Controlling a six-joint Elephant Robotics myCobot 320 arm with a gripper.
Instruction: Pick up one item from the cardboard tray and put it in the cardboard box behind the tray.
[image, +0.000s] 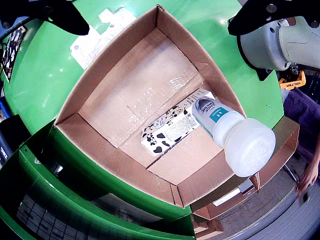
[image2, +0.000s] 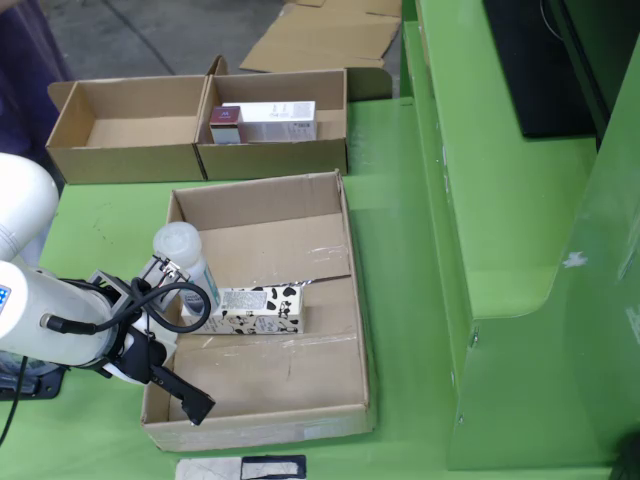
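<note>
In the fixed view, the arm (image2: 60, 325) is reaching in from the left edge of the green bench (image2: 400, 260), its gripper (image2: 165, 375) hanging over the near-left corner of the cardboard tray (image2: 355, 330). How wide the black fingers (image2: 190, 400) are standing cannot be told; nothing is showing between them. A white bottle (image2: 185, 255) is standing by the tray's left wall, touching the cow-patterned carton (image2: 255, 310) lying to its right. Straight behind the tray, at the far edge, a cardboard box (image2: 275, 150) is holding a silver-and-maroon carton (image2: 265, 122).
</note>
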